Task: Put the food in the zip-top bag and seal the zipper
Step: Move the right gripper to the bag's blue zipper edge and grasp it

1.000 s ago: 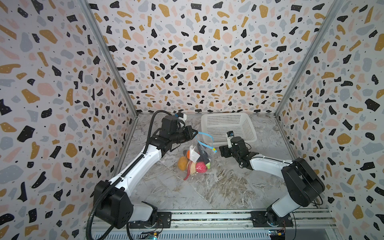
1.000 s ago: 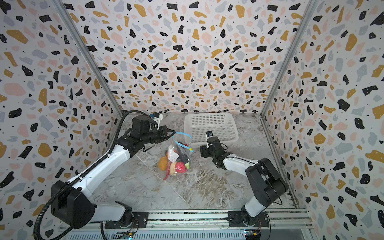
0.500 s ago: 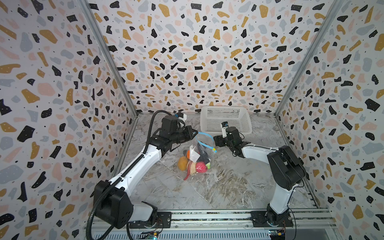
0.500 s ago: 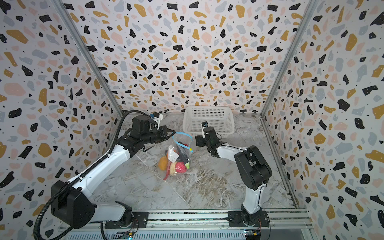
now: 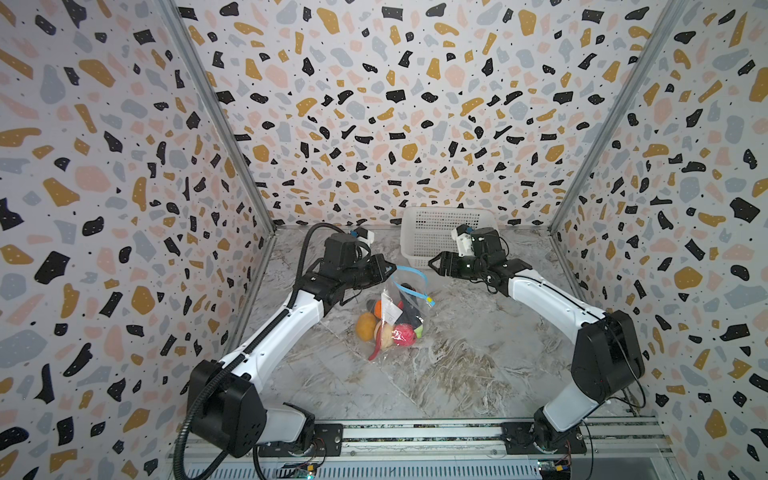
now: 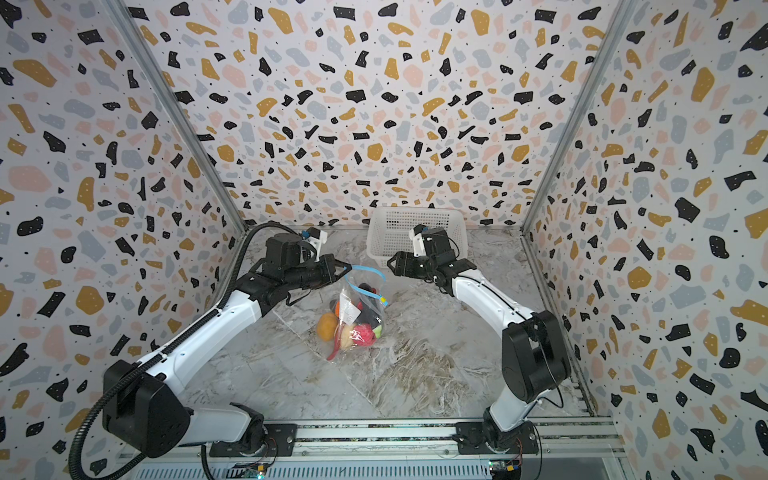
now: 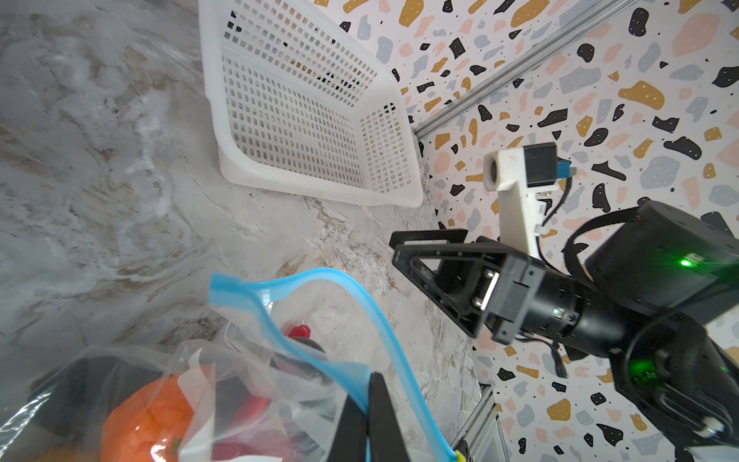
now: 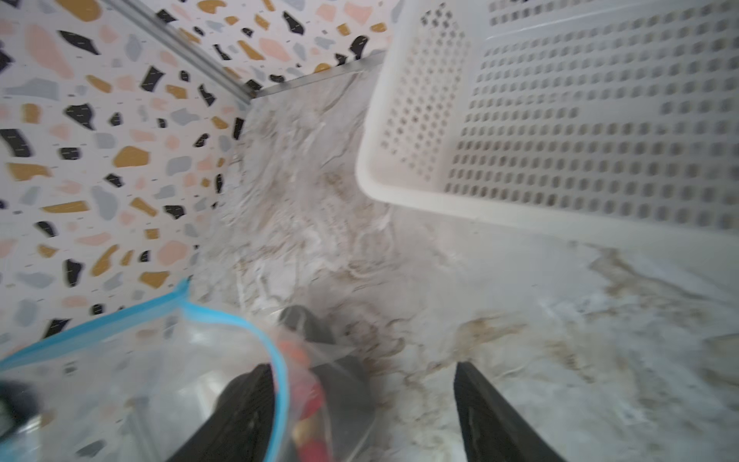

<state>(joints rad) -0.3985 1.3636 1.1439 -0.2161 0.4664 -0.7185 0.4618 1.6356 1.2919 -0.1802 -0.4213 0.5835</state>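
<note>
**Left fingers** [image 5: 388,269]: closed flat and pinching the zipper [image 7: 240,292] at one end of the bag's mouth, holding that edge up off the desk [image 5: 457,374]. They are standing just as they were a second ago.

**Right fingers** [image 5: 435,264]: standing wide apart and gripping nothing. The right wrist view is showing one finger right at the blue mouth edge and the other out over bare desk. A second ago they were hanging lower and nearer the desk's right edge, well apart from the bag. Now they are arriving level with the mouth, just beside its free side.

**Zip-top bag** [image 5: 391,308]: hanging from the left fingers near the middle of the desk, its bottom resting on the surface, place unchanged. The mouth is gaping in a loop and is not yet pressed shut. The yellow end tab [image 5: 430,300] is dangling toward the right.

**Food** [image 5: 395,332]: lying inside the bag at its bottom, with orange, cream and pink-red balls, a red chili and dark pieces.

**Basket** [image 5: 424,245]: sitting at the desk's back edge, showing no food.

**Reading:** loading is looking finished. The right arm's approach is suggesting that sealing is starting, probably with a pinch on the strip's free end.
</note>
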